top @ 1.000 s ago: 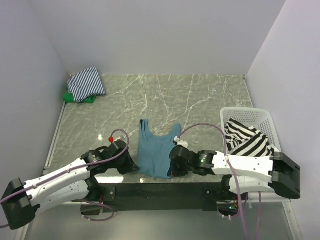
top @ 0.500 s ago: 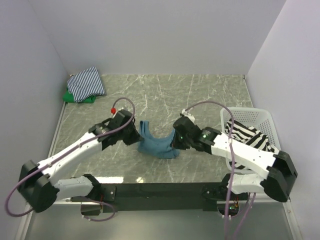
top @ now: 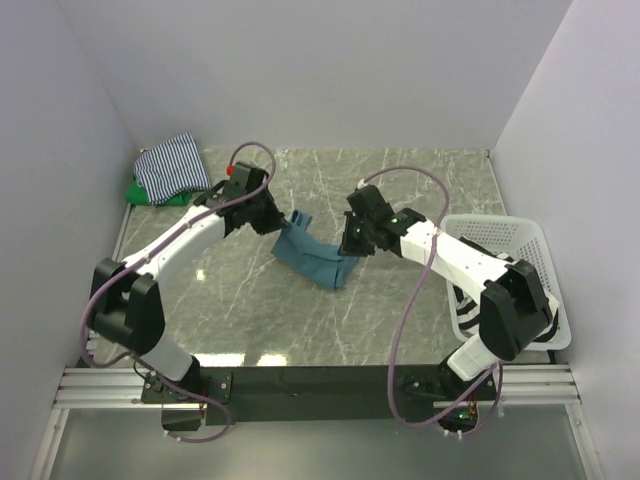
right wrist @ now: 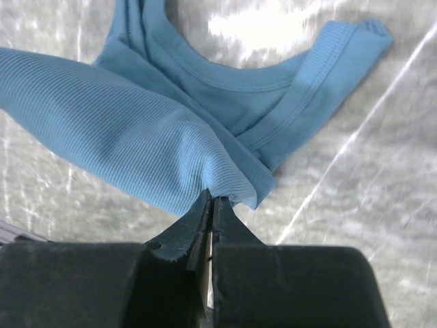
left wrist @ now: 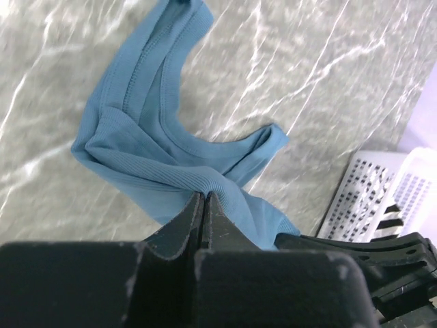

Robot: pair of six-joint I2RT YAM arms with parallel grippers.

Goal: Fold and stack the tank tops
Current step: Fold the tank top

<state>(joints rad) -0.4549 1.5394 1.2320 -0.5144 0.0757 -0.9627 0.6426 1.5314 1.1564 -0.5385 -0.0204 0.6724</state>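
from above, the teal tank top point(top: 312, 258) lies bunched on the tabletop point(top: 420, 190), well apart from the white basket point(top: 500, 226) on the basket's left-arm side. it is strung between the left claw point(top: 278, 226) and the right claw point(top: 348, 250). its long axis runs claw to claw, slanting toward the basket, and the right claw holds the end nearer the basket. much farther from the basket, in the corner across the tabletop, the thin-striped top point(top: 172, 165) sits folded on the green top point(top: 150, 195). in the left wrist view, the left claw point(left wrist: 203, 198) is pinched closed on a ribbed edge of the teal tank top point(left wrist: 136, 140). the neckline and a strap spread out ahead of the fingertips, and a corner of the basket point(left wrist: 382, 195) shows off to the right side. in the right wrist view, the right claw point(right wrist: 210, 199) is likewise clamped tight on a ribbed fold of the cloth point(right wrist: 130, 137), with the scooped neckline and a strap end lying just ahead on the tabletop. by my reading, both claws hold the hem side with the straps beyond them, so laying the fold flat depends on lowering both together along that line.
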